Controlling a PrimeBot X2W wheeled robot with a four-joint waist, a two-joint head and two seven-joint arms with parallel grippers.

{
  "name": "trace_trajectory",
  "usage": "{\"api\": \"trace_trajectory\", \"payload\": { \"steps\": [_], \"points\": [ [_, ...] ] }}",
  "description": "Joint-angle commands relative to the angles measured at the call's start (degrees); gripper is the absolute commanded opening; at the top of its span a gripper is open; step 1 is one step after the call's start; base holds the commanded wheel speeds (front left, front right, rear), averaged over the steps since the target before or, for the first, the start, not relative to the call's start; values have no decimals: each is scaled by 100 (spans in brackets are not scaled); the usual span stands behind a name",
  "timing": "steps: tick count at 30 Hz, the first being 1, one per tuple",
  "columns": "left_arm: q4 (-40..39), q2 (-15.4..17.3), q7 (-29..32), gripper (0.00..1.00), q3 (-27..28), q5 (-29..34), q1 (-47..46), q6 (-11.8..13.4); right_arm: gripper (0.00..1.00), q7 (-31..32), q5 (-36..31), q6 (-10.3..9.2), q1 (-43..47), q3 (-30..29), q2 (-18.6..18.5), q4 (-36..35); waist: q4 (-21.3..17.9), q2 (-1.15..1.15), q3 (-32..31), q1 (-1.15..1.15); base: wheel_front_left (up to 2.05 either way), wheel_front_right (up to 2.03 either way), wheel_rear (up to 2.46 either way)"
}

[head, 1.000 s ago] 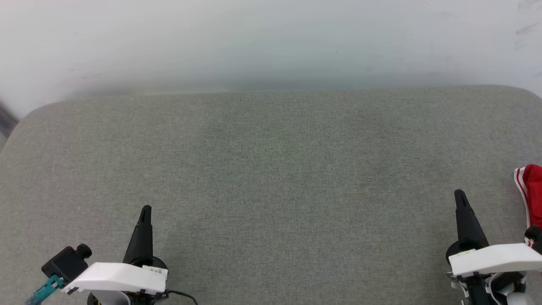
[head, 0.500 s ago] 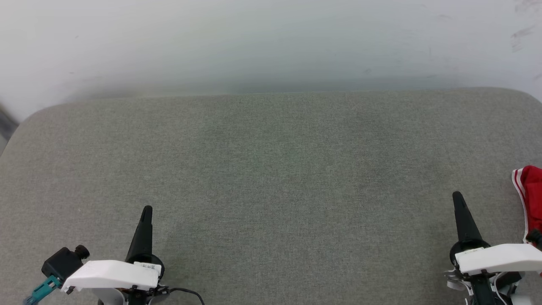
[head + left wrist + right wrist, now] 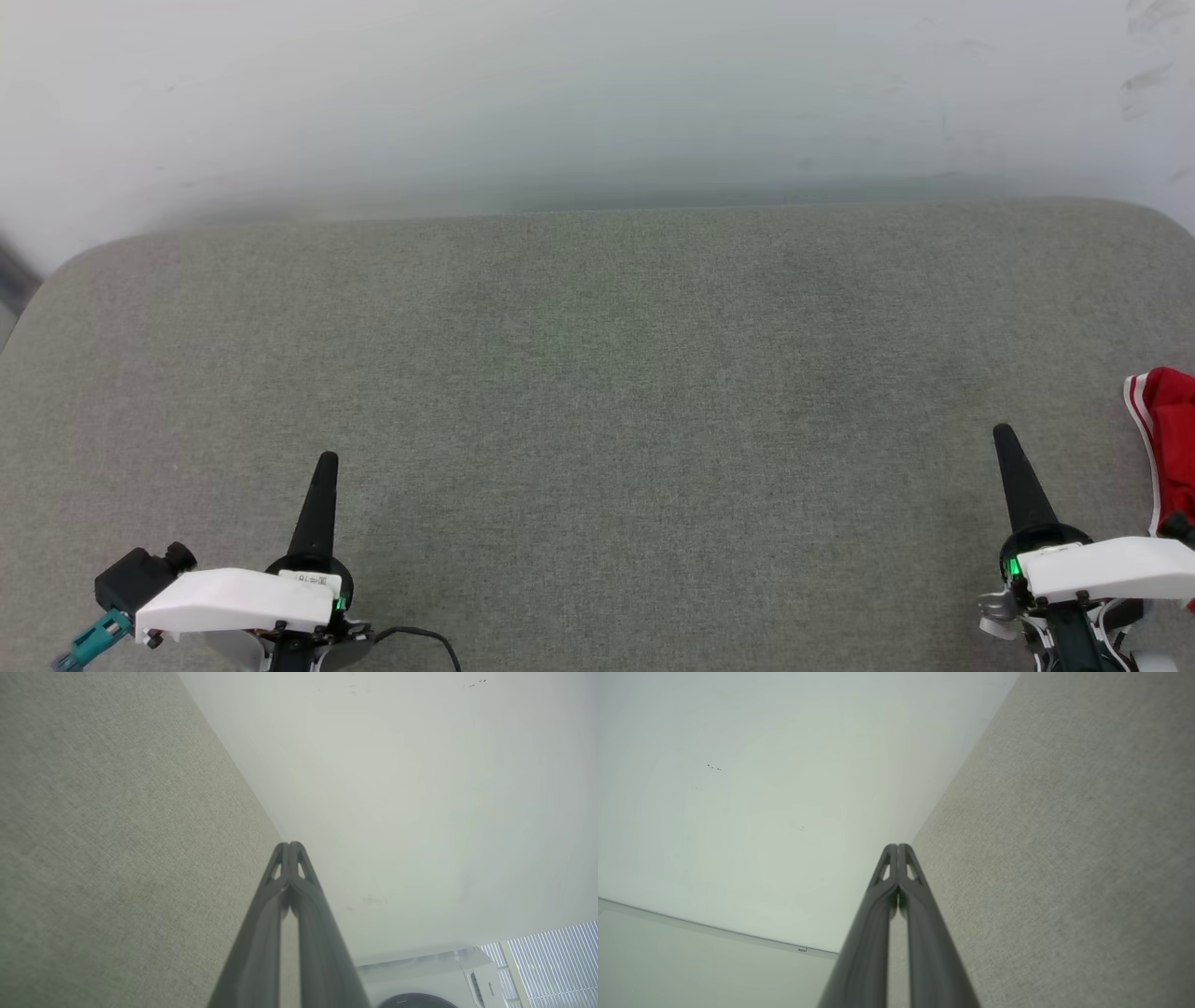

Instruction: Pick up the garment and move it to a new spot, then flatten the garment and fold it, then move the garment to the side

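As the head camera tips slightly, the whole view slides but nothing on the grey surface (image 3: 597, 392) shifts, so the task stands unchanged. Left and right jaws are pressed together, empty. The garment (image 3: 1172, 420) lies at the surface's right side, near the right jaws: bunched red cloth with striped trim, mostly cut off.

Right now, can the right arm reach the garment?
Probably yes. The garment lies on the grey cushion just right of the right gripper, nothing between them. Its fingers are shut and must open first.
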Motion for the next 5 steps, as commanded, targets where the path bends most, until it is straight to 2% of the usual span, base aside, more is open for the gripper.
{"api": "trace_trajectory", "payload": {
  "steps": [1,5],
  "points": [
    [-11,24,45,0,26,-158,-137,-19,0,42,178,-1,-118,-12,7,-13,-1,0,-7,-1,0,0,0],
    [15,23,89,0,37,-320,-156,-20,0,91,346,-1,-125,-16,7,4,-4,0,-18,-1,0,0,0]
  ]
}}
